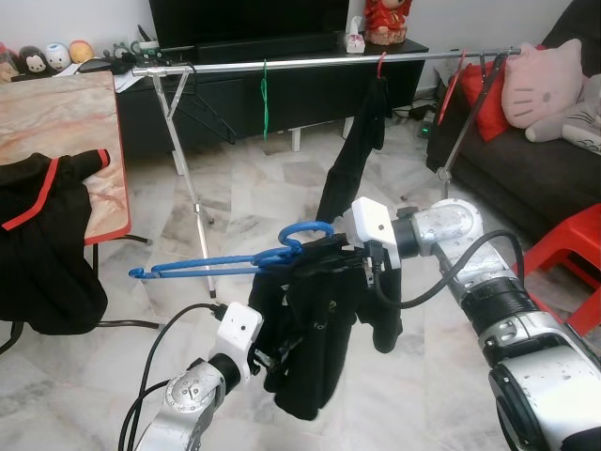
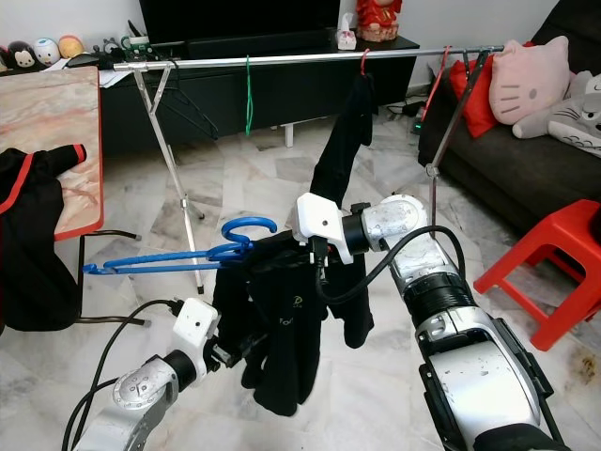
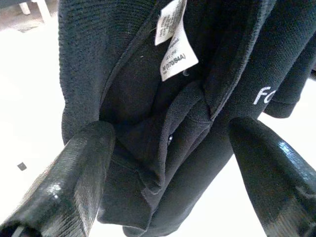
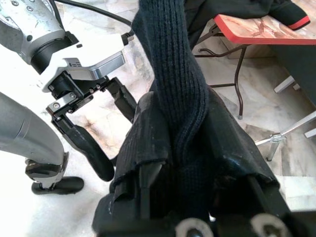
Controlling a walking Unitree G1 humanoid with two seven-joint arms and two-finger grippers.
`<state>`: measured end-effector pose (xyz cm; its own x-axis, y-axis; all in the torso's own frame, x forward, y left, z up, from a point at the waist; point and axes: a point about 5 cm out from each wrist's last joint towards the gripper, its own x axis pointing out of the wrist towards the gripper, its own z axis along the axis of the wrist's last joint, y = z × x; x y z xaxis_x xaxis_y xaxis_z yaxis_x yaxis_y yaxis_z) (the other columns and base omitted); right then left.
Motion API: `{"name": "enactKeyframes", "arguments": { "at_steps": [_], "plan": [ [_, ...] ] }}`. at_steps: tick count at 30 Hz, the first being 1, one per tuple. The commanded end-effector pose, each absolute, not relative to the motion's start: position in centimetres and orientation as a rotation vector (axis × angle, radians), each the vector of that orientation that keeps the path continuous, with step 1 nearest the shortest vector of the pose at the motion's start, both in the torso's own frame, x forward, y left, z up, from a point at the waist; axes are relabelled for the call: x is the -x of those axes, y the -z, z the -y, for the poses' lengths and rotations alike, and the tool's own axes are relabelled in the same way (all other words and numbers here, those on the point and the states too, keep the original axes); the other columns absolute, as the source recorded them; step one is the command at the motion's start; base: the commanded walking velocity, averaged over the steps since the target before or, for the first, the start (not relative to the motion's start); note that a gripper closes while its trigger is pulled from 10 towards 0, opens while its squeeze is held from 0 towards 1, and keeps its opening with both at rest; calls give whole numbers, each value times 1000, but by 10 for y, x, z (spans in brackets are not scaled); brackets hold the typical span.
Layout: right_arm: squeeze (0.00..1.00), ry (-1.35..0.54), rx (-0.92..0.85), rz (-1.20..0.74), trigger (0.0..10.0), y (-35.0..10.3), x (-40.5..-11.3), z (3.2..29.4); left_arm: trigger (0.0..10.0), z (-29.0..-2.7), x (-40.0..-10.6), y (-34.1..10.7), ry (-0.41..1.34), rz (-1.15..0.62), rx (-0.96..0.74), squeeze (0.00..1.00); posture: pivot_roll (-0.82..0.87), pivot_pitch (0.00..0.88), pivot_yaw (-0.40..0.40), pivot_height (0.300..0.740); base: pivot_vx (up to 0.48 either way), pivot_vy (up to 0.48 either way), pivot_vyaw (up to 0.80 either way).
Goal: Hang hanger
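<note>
The right gripper (image 4: 187, 163) is clamped on the black garment (image 1: 315, 329) at its top, where the blue hanger (image 1: 225, 260) sticks out sideways beyond the jaws, well short of the rail (image 1: 319, 62). The left gripper (image 3: 168, 163) stands with fingers (image 3: 74, 177) spread either side of the fabric's lower folds, gripping nothing. Risk: the hanger appears only half inside the garment, so lifting toward the rail may let it slip out or tilt, dropping the garment.

Silver clothes rail (image 1: 319, 62) spans the background; marble-topped table (image 1: 66, 122) stands left, red plastic stool (image 1: 573, 249) right, dark sofa (image 1: 526, 169) behind the stool, black garment (image 1: 310, 329) hanging centre foreground.
</note>
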<state>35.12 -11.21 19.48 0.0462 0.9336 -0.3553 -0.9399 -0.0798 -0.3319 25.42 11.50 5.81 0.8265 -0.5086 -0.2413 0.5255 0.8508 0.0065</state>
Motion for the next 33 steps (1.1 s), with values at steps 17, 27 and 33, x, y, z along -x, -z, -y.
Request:
{"name": "enactKeyframes", "arguments": {
  "at_steps": [17,27,33],
  "plan": [
    [0,-1589,588,31,0,-199,-347,99,10000,-136,-243,-68,444,-197,-96,0,-22,0,-55,732,0,0,0],
    [0,-1590,594,70,0,-207,-346,97,10000,-139,-248,-64,389,-241,-106,0,-30,0,-49,732,0,0,0],
    [0,-1581,597,57,0,-204,-346,99,10000,-149,-252,-67,307,-212,-102,0,-28,0,-52,732,0,0,0]
  ]
}}
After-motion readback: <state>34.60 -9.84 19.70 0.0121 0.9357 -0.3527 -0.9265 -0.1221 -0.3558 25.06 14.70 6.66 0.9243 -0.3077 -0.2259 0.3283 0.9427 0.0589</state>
